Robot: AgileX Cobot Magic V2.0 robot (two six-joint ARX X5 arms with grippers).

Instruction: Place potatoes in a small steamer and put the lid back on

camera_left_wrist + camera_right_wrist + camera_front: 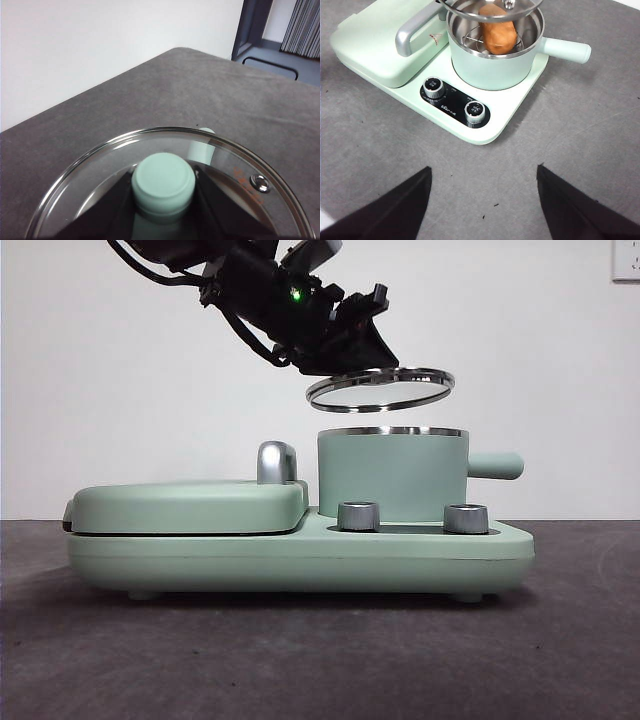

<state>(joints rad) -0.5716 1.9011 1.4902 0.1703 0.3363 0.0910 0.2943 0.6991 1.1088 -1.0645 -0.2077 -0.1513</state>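
Observation:
The mint-green small steamer (392,473) stands on the right half of the cooker base, its side handle pointing right. Inside it, on a steel rack, lies the orange-brown potato (497,31), seen in the right wrist view. The glass lid (380,388) with a steel rim hangs tilted a little above the pot, held by my left gripper (352,335), which is shut on the lid's green knob (163,185). In the right wrist view the lid (490,9) partly covers the pot from above. My right gripper (484,200) is open, high above the table in front of the cooker.
A flat mint-green griddle (190,505) with a chrome handle (276,462) fills the cooker's left half. Two steel dials (359,516) sit on the front panel below the pot. Dark grey tabletop (300,660) surrounds the cooker; a white wall is behind.

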